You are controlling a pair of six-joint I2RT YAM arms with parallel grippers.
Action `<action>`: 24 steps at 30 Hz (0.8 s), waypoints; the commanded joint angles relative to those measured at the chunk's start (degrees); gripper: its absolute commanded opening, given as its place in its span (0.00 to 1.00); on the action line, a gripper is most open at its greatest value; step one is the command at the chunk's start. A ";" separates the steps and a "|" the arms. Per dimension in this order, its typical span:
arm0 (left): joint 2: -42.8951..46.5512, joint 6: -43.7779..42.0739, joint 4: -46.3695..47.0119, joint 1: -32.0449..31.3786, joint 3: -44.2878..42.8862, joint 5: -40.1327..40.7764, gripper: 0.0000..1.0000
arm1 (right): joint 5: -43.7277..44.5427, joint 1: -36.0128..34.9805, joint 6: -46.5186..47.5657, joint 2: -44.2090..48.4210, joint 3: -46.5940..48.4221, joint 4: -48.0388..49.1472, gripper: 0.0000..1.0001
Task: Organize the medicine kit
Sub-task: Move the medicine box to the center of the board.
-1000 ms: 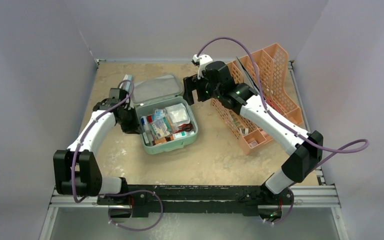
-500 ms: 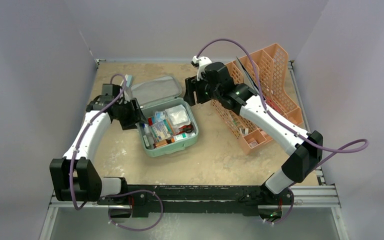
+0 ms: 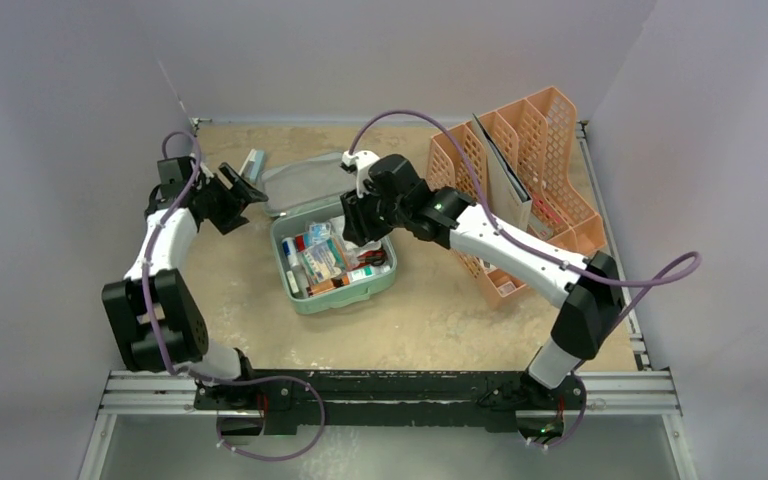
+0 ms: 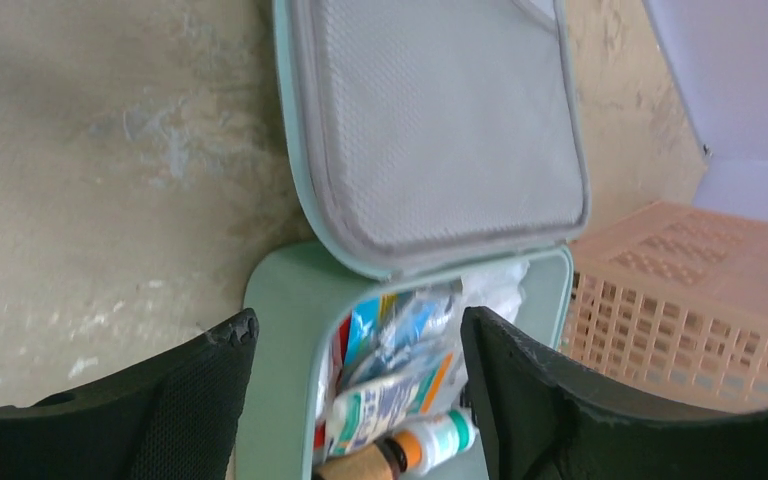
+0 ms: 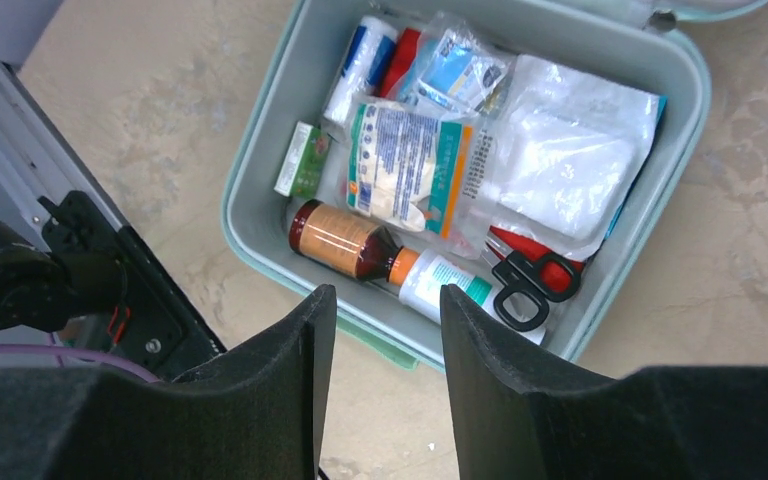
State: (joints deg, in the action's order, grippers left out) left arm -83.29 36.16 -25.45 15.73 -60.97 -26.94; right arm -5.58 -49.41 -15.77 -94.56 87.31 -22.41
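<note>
open medicine kit (image 3: 335,303) mid-table, both sets of jaws empty

the right gripper (image 5: 380,300) hangs over the kit with its jaws part way apart and nothing between them; under it lie a brown bottle (image 5: 345,242), red-and-black scissors (image 5: 530,280), a printed bandage packet (image 5: 405,165) and white gauze bags (image 5: 565,160). the left gripper (image 3: 247,188) sits off the kit's far left corner, jaws wide, gripping nothing, facing the lid (image 4: 440,120) lying open behind the box. a peach file rack (image 3: 550,150) stands to the right.
</note>
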 commanded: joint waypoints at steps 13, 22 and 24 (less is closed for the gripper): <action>-18.45 11.03 24.58 0.52 0.06 -8.55 0.75 | 2.04 -2.07 0.11 -7.68 10.23 -8.80 0.47; -22.70 10.60 24.46 0.43 -3.64 -9.20 0.72 | 2.17 -2.56 -3.10 -9.54 10.17 -8.90 0.47; -23.60 10.55 23.96 0.36 -4.23 -9.69 0.71 | 1.97 -2.77 -3.08 -10.12 10.64 -9.51 0.47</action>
State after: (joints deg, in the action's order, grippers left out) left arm -105.58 46.52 -3.86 16.10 -62.26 -34.57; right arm -4.01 -51.55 -17.15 -104.66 97.71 -30.70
